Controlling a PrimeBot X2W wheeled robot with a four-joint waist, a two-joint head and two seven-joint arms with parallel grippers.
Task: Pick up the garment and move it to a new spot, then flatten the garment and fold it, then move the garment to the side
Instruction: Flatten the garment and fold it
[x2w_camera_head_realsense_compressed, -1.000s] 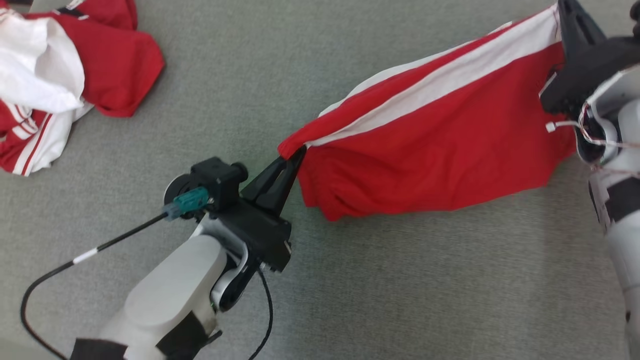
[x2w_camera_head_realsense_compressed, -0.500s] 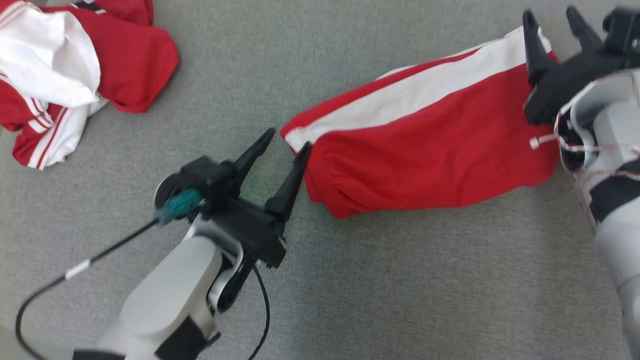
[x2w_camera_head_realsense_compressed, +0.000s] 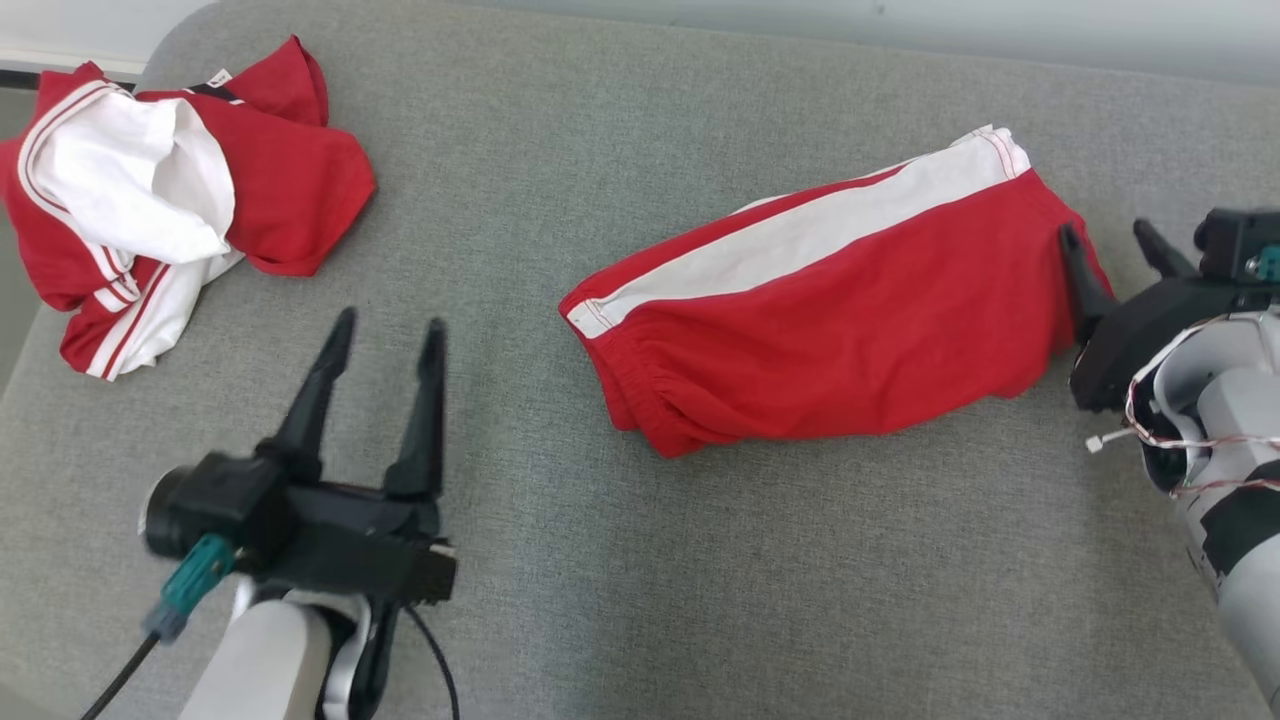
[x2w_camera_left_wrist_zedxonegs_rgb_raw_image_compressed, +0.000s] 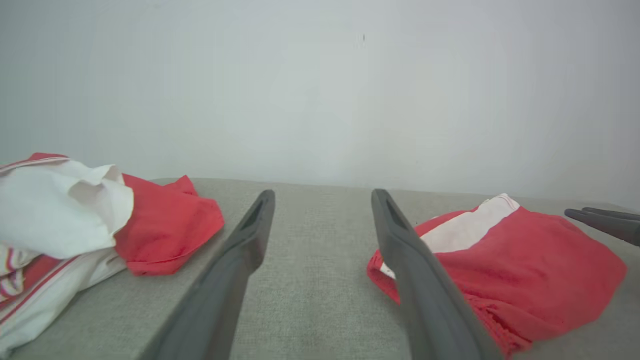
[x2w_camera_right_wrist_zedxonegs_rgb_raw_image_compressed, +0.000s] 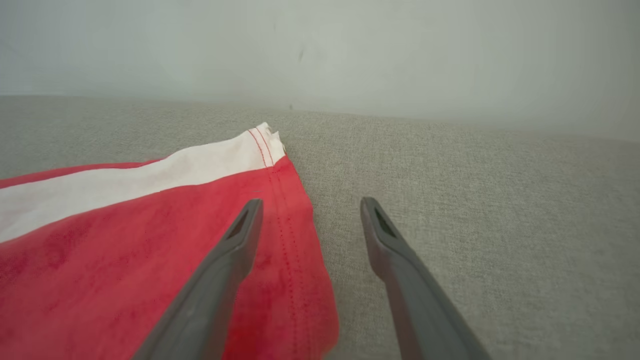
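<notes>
Both sets of jaws wide, nothing held: left gripper (x2w_camera_head_realsense_compressed: 390, 320) well clear of red shorts (x2w_camera_head_realsense_compressed: 850, 340), right gripper (x2w_camera_head_realsense_compressed: 1105, 230) at their hem

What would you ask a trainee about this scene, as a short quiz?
1. True or false: the left gripper and the right gripper are both open.
2. Which gripper is nearer the shorts? A: left. B: right.
3. Fill in: the pile of other clothes lies to the robot's far ____.
Key: 1 true; 2 B; 3 left.
</notes>
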